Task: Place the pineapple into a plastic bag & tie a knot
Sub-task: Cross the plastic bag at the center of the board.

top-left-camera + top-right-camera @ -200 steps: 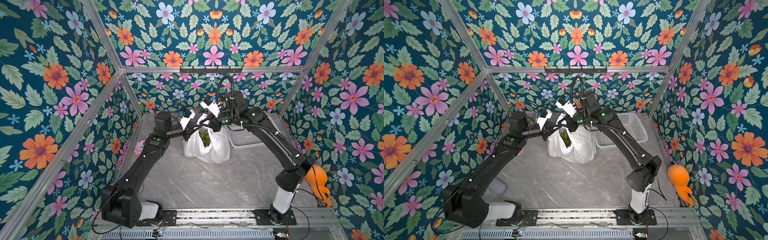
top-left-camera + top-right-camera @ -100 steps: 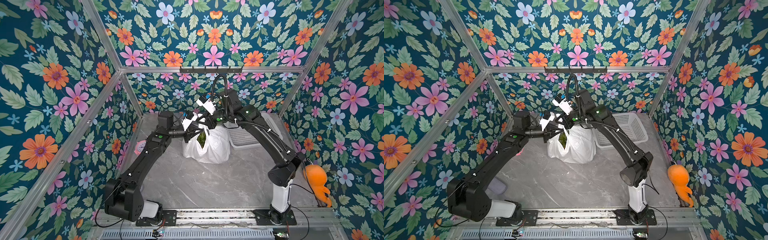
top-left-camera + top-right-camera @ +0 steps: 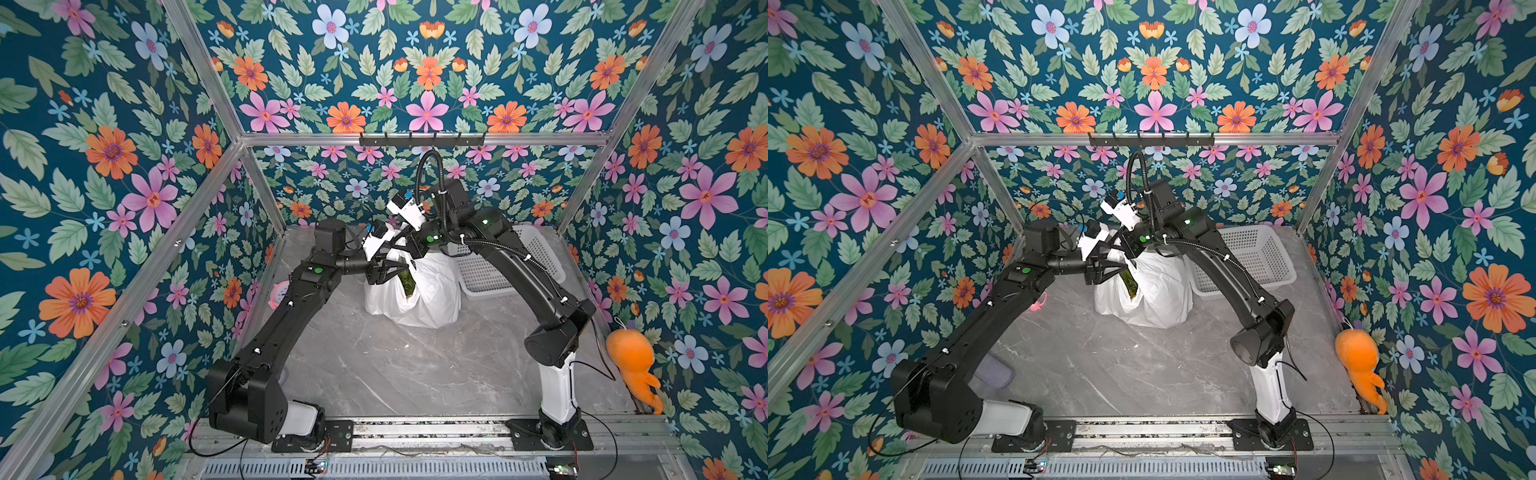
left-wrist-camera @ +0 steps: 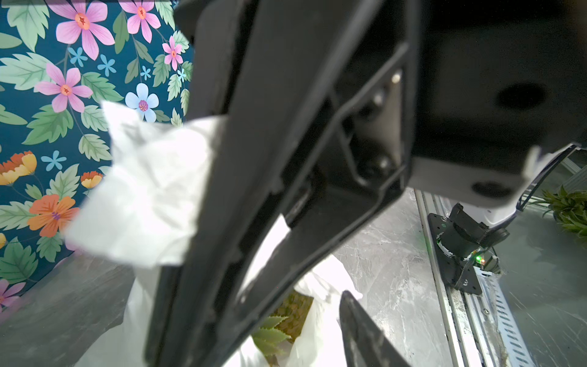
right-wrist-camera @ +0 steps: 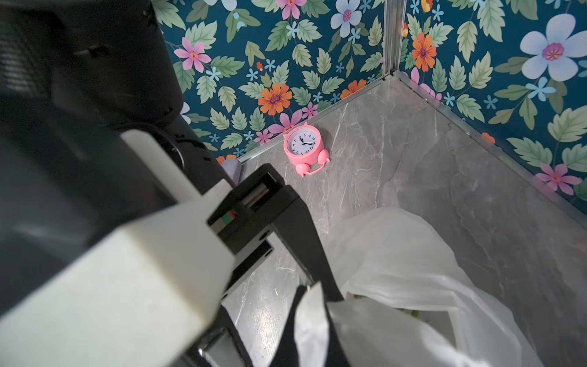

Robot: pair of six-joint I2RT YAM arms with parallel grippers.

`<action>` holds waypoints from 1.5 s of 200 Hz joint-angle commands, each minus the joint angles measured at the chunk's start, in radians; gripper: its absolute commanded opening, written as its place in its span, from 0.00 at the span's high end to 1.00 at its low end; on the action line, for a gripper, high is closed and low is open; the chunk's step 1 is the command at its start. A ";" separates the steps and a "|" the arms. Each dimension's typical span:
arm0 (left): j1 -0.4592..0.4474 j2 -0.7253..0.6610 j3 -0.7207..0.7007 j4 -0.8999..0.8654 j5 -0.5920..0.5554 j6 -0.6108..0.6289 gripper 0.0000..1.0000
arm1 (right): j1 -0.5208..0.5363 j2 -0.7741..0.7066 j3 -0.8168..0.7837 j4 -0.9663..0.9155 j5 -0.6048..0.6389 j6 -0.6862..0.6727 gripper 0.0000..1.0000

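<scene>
The plastic bag (image 3: 434, 293) is standing upright at the back of the grey marble table (image 3: 395, 374), just beside the white basket (image 3: 490, 278). Its long axis is running vertical and its mouth is pointing up toward both arms. The pineapple (image 3: 407, 282) is sitting inside it, with its leafy crown poking upward through the gap in the mouth. The right gripper (image 3: 401, 245) is pinching tight on a bunched handle strap (image 4: 143, 190) above the mouth. The left gripper (image 3: 398, 268) is hanging next to it with its jaws parted, gripping nothing that shows.
</scene>
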 commanded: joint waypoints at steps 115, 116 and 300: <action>0.001 0.018 -0.029 0.154 0.073 -0.112 0.71 | 0.029 0.008 0.007 -0.012 0.031 -0.013 1.00; 0.001 0.017 -0.030 0.155 0.072 -0.112 0.72 | 0.028 0.008 0.007 -0.012 0.030 -0.013 1.00; 0.006 -0.004 -0.067 0.186 0.076 -0.096 1.00 | -0.117 -0.057 -0.076 0.126 -0.069 0.332 0.38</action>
